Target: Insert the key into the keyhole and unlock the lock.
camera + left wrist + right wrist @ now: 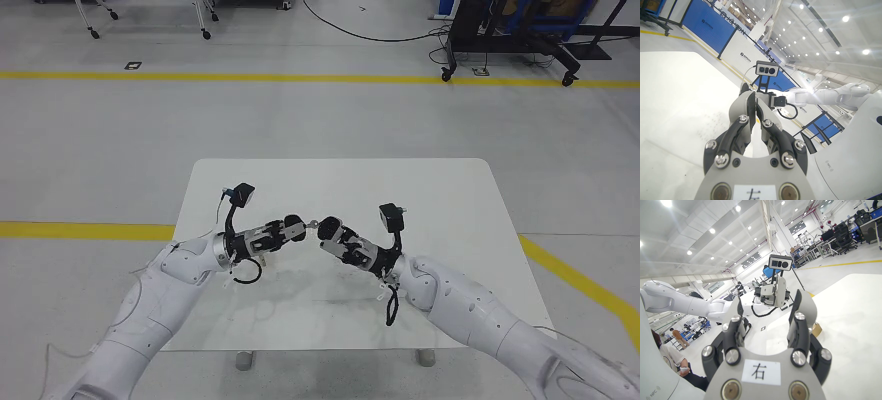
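a pale grey floor (320, 120) spreads out, crossed by one yellow line (300, 77) far off and another yellow line (70, 230) nearer. a white table (340, 180) with rounded corners stands across the nearer one. a black wheeled frame (520, 50) sits beyond the far line, with a black cable (360, 35) lying beside it. blue and white partition panels (715, 28) border the hall. round ceiling lights (845, 18) shine among white beams (687, 228). desks (821, 247) with black chairs (844, 237) stand in the distance.
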